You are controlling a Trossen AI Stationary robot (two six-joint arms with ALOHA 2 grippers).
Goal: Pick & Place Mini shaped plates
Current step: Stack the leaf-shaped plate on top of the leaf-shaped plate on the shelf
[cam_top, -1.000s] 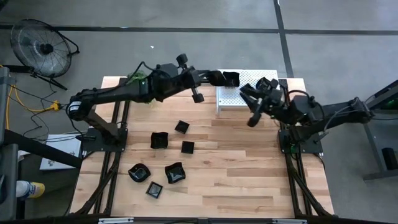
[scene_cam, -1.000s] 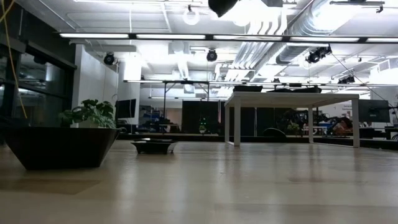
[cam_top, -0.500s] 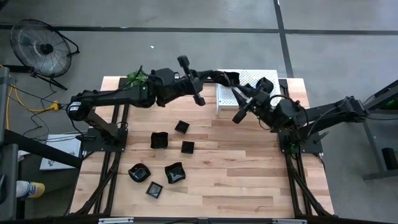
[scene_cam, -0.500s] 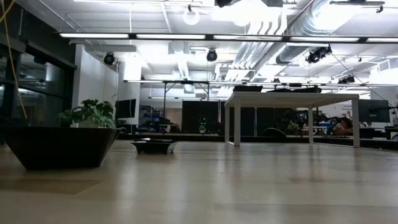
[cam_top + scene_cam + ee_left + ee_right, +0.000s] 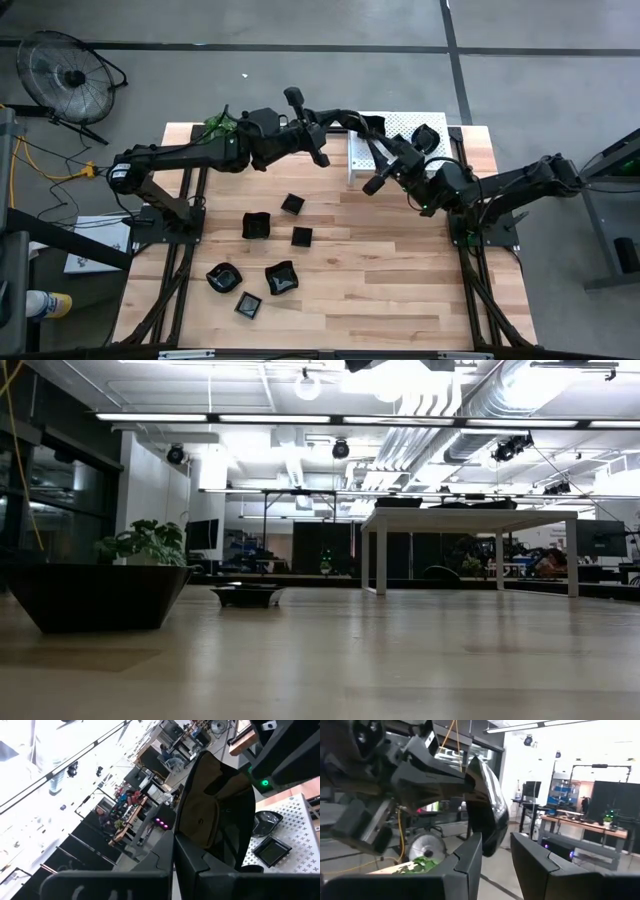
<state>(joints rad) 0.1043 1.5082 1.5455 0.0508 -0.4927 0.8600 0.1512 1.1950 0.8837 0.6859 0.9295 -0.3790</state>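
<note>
Over the white rack (image 5: pixel 385 150) at the surface's (image 5: pixel 400 290) far edge I see little room: both arms meet there, my left pincer (image 5: pixel 352 124) clamped on a black plate (image 5: pixel 371 125) just beside my right pincer (image 5: pixel 398 150). Six plates (image 5: pixel 257 225) crowd the near-left part; the near-right corner lies bare.

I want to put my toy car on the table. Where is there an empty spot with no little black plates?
The table's near right side, below the right gripper, is bare wood. So is the far left corner behind the left arm. The crowded part is left of the middle, where six black plates sit close together, and the white rack at the back holds more.
</note>
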